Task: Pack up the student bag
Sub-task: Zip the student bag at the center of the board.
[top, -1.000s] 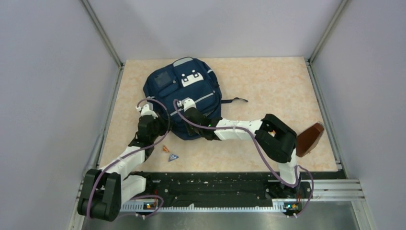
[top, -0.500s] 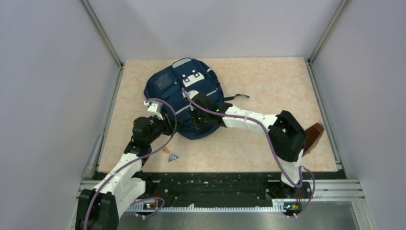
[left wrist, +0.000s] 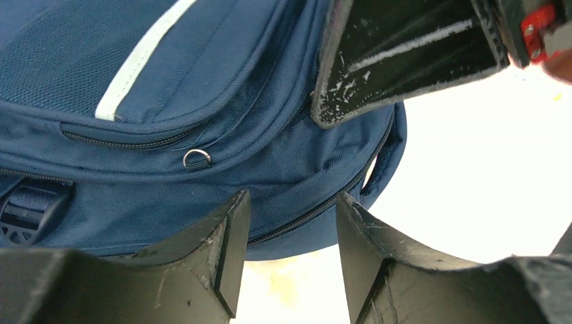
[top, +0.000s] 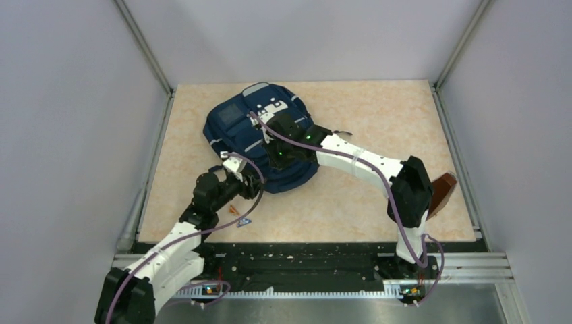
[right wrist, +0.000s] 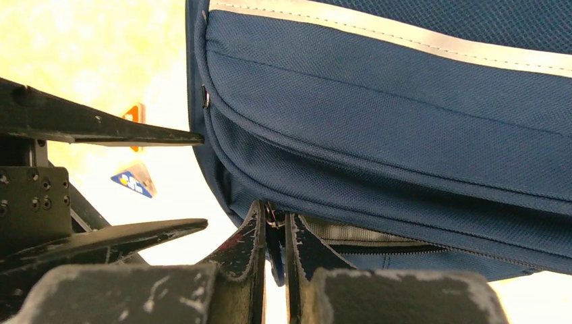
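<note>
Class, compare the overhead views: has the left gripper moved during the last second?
Yes. The left gripper has moved right, away from the table's left rail, ending at the backpack's near corner.

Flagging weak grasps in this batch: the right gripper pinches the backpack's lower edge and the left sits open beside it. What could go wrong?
1. The right gripper pinches what looks like a zip tab on the student bag with its fingertips only; it could slip off.
2. The left gripper is open, so a pull might drag the bag rather than open the zip.
3. The grippers are close and might collide.
</note>
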`<state>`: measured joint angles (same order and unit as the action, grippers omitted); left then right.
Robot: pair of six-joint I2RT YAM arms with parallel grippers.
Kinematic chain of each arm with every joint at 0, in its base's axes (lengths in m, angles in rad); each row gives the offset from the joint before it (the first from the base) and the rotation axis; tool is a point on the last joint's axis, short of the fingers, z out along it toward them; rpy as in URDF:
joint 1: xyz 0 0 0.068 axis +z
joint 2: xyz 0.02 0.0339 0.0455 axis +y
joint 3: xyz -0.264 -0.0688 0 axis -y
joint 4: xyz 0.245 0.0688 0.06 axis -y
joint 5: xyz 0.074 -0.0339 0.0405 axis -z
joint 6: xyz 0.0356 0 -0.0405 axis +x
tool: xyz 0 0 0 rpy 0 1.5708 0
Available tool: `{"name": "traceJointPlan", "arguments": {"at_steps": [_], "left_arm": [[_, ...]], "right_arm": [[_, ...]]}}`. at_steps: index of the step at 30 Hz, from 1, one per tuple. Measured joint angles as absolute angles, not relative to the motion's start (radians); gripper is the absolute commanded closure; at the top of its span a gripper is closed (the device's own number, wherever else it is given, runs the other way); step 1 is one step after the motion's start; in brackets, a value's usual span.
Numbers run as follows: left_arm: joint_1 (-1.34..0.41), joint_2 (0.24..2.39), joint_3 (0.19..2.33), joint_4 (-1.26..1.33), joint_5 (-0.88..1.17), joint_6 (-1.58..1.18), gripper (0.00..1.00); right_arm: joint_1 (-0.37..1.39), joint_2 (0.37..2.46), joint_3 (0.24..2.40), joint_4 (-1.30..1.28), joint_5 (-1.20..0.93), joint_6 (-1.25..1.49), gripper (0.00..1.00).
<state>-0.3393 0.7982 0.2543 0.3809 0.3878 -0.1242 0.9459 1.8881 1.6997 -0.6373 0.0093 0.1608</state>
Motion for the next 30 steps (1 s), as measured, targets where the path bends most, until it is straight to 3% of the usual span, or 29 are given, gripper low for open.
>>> {"name": "traceJointPlan", "arguments": {"at_steps": [7,20,30], "left_arm": [[-0.471,0.828,0.255,0.406,0.244,0.044,0.44],[-0.508,0.945,0.279,0.466,0.187,0.139,0.44],[-0.53,0.862,0.282,0.409,0.163,0.163,0.45]], "right_arm": [[0.939,1.889,1.704,-0.68,-0.018,0.149,1.0],[0.926,1.889,1.704,-0.678,-0.055,0.149,1.0],[0.922,1.889,1.703,-0.668,-0.084,0.15,1.0]]}}
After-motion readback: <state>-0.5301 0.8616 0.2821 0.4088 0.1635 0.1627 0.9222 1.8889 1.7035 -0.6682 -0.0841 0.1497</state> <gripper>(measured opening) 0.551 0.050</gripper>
